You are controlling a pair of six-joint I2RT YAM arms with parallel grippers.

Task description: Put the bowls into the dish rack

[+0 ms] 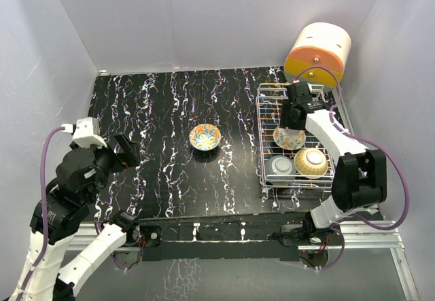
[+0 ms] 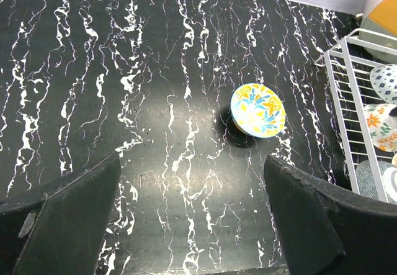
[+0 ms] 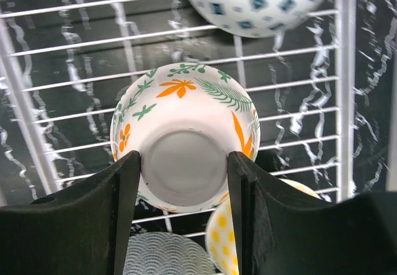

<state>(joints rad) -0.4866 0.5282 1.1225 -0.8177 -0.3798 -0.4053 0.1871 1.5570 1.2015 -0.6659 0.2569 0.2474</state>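
Now the right arm's jaws are clamped on the foot of a white ceramic bowl painted with orange and green leaves [image 3: 186, 101]. It is inside the rectangular white wire dish rack [image 1: 262, 145] at the right of the black, white-veined counter [image 1: 156, 124]. A yellow bowl [image 1: 310, 162] and a grey-blue bowl [image 1: 279, 166] lie nearer in the rack. The left arm's jaws stand wide apart above the counter. A round bowl with a blue, yellow and orange floral inside [image 2: 258, 110] stands upright mid-counter.

Right gripper [image 3: 184, 166] clamped on leaf-patterned bowl [image 3: 186, 101], arm reaching forward. My left gripper [image 2: 192, 163] spread wide, arm folded.
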